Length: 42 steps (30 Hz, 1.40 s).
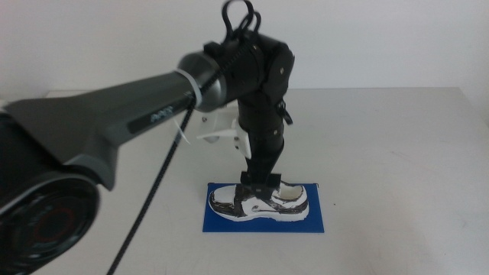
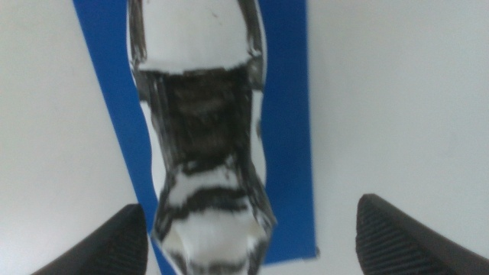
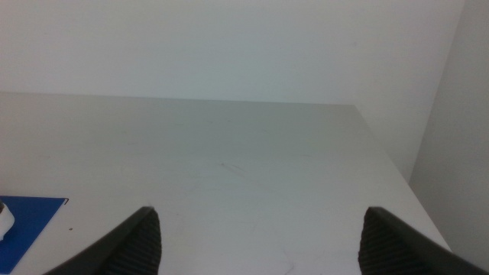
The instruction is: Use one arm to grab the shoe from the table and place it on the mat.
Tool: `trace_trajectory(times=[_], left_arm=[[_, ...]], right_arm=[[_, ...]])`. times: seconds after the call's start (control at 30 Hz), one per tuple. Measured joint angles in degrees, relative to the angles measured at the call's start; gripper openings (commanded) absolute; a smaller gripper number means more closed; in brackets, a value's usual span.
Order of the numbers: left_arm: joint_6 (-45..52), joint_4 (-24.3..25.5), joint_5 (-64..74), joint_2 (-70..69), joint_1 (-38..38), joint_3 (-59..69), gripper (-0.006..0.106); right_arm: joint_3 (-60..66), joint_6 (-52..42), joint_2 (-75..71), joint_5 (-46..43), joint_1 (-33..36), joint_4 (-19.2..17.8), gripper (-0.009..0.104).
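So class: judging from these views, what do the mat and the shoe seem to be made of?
The mat: probably thin foam or rubber sheet; flat, matte, uniformly blue. The shoe: seemingly hard moulded plastic, white with black trim, faintly glossy. The open left gripper is over it.

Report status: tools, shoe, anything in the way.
Left tool open, directly over shoe. Shoe lies on mat. Right tool open, waiting off to the side. Nothing blocking.
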Motion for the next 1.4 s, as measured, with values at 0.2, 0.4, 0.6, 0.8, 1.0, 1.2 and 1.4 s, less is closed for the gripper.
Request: trace_trajectory(times=[0.2,0.4,0.6,0.8,1.0,1.2,1.4], left_arm=[[0.0,0.0,0.2,-4.5,0.0,0.0,0.093],[0.0,5.1,0.5,-10.7,0.0,0.0,0.093],[5.8,16.8,1.3,-17.1,0.0,0.0,0.093],[20.0,33.6,1.5,-23.9,0.0,0.0,0.093],[34.0,45.1,1.7,-30.2,0.0,0.0,0.093],[63.9,49.1,1.9,-34.9,1.1,0.6,0.093],[78.5,43.5,-1.9,-42.0,10.5,6.9,0.093]], right_arm=[[0.0,0.0,0.0,0.0,0.0,0.0,0.066],[0.0,0.0,0.0,0.0,0.0,0.0,0.066],[0.0,0.0,0.0,0.0,0.0,0.0,0.066],[0.0,0.0,0.0,0.0,0.0,0.0,0.066],[0.0,0.0,0.0,0.0,0.0,0.0,0.066],[0.0,0.0,0.0,0.0,0.0,0.0,0.066],[0.0,0.0,0.0,0.0,0.0,0.0,0.066]])
